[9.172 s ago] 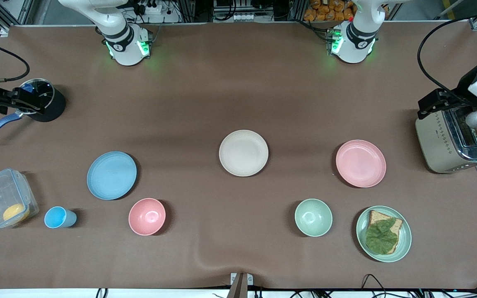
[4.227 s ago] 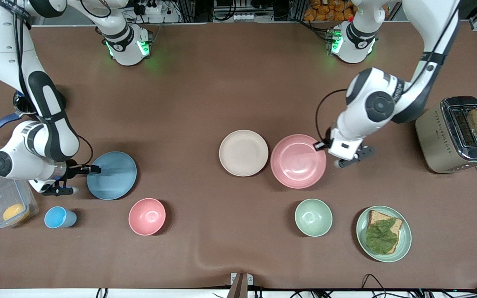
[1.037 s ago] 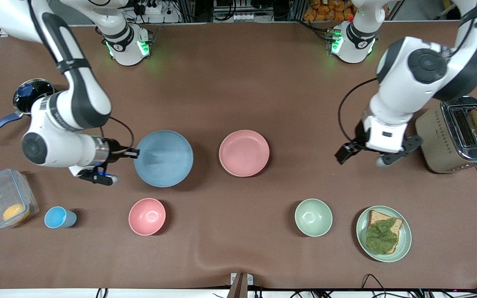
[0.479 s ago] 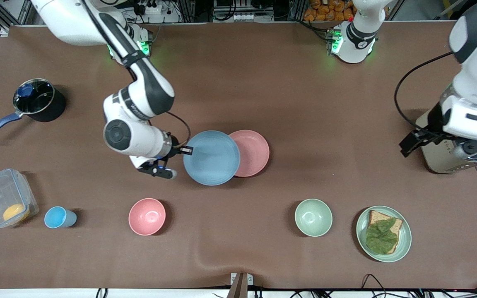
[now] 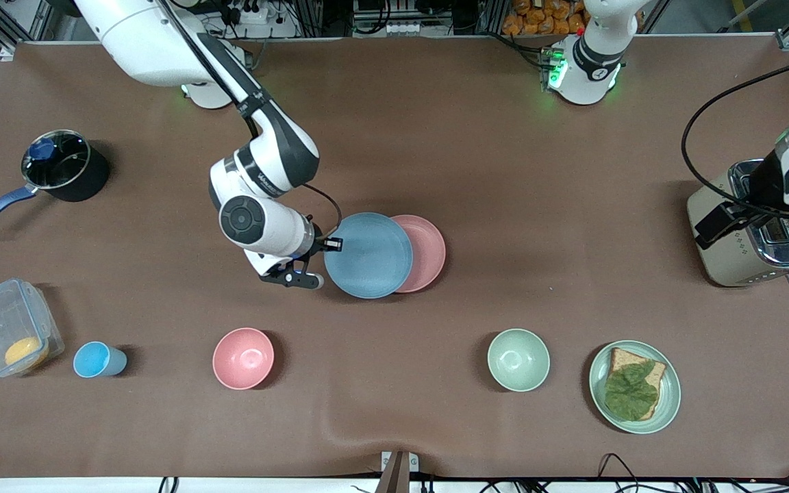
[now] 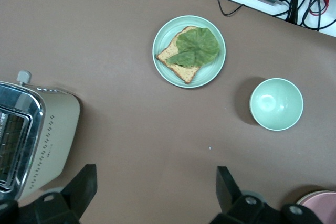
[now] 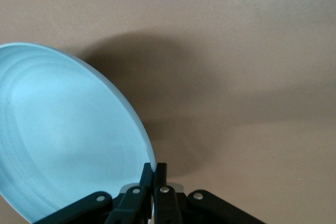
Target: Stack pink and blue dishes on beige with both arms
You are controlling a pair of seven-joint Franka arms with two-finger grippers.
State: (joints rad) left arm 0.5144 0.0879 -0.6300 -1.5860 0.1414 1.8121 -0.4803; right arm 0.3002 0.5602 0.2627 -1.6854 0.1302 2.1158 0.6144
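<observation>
My right gripper [image 5: 334, 243] is shut on the rim of the light blue plate [image 5: 367, 255] and holds it partly over the pink plate [image 5: 429, 253]. In the right wrist view the blue plate [image 7: 63, 140] is tilted, with its edge pinched by that gripper [image 7: 155, 169]. The pink plate lies at the table's middle, and the beige plate is hidden under it. My left gripper [image 6: 155, 192] hangs open and holds nothing, over bare table beside the toaster; one of its fingers [image 5: 711, 226] shows there.
The toaster [image 5: 744, 239] stands at the left arm's end. Nearer the front camera are a green bowl [image 5: 518, 359], a green plate with a sandwich [image 5: 634, 387], a pink bowl [image 5: 243, 358], a blue cup [image 5: 96, 360] and a clear container [image 5: 7, 335]. A pot [image 5: 62, 164] stands at the right arm's end.
The left arm set the pink plate on the beige one, let go and drew back to the toaster. The right arm carried the blue plate from its end to partly over the pink plate.
</observation>
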